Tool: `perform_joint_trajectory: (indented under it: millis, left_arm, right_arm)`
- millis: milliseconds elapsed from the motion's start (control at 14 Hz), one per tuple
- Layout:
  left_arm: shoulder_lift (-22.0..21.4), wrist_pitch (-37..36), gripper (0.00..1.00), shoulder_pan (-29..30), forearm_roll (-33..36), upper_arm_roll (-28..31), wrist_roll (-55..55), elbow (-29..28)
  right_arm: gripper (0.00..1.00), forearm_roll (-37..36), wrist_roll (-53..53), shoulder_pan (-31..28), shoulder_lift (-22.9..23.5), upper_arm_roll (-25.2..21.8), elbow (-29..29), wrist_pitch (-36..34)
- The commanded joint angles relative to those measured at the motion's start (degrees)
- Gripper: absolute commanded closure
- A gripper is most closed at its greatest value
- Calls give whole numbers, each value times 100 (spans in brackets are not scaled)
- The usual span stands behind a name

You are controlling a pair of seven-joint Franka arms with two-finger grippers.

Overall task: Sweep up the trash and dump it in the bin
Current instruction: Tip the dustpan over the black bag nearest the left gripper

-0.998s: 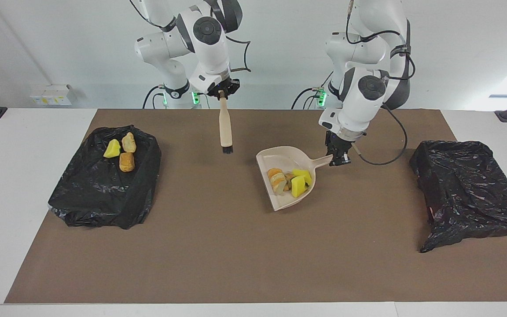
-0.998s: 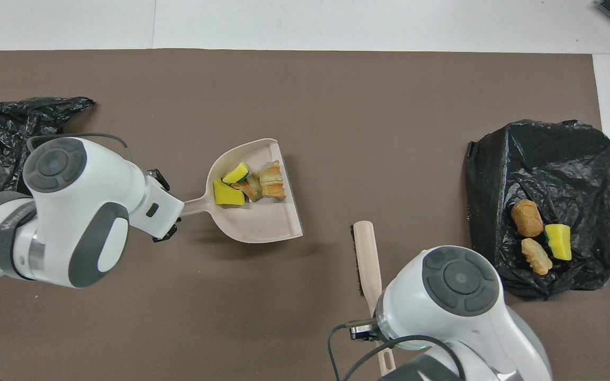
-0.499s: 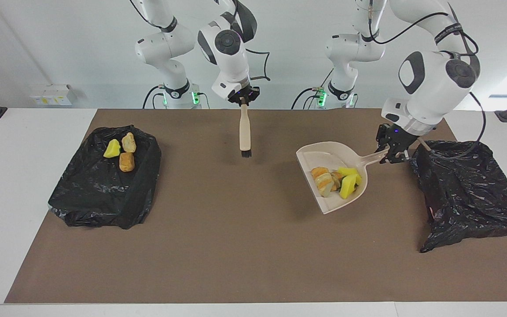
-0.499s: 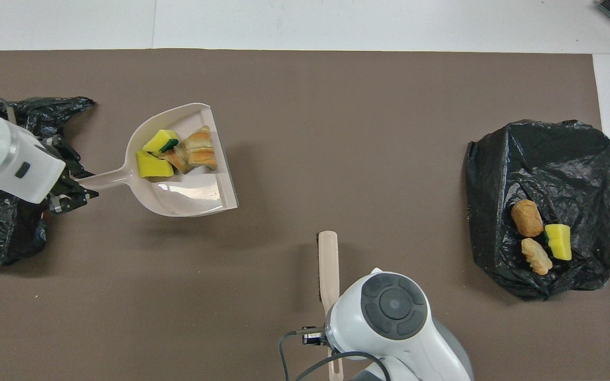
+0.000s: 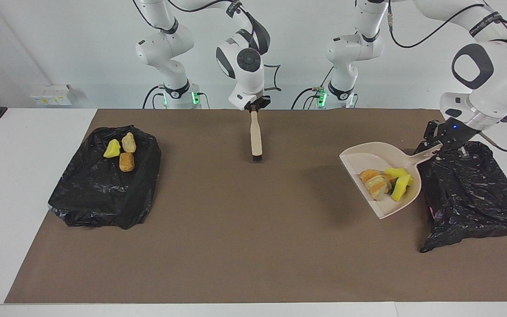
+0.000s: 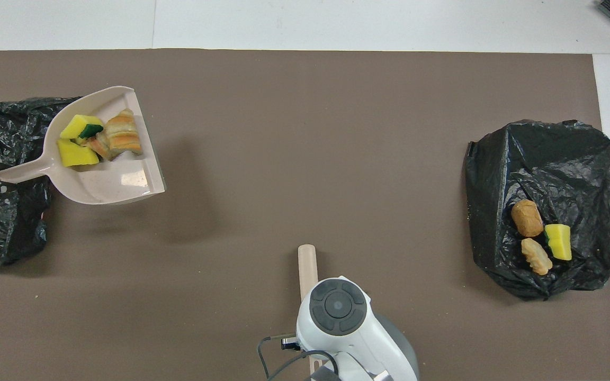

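Two claws, both occupied. Right gripper: clamped on brush, moved left and lowered, hanging over mat. Left gripper: closed on dustpan handle, carried from mid-table to bin bag. Trash aboard, undumped; three lumps on farther bag.

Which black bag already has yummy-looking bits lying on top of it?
The black bag at the right arm's end of the table: three lumps lie on it. The other bag, beside the dustpan, shows none.
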Motion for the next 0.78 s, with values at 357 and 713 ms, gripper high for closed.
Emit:
perform_joint_trajectory:
  millis: [357,713]
  left_arm:
    - [406,-229,100,1119,426,-33,1494,885]
    - [757,-72,100,1647,1137,-25,1829,1552]
  right_arm:
    - [99,3,49,59,302,-20,-39,443]
    - [81,82,49,-108,487,-29,-22,751]
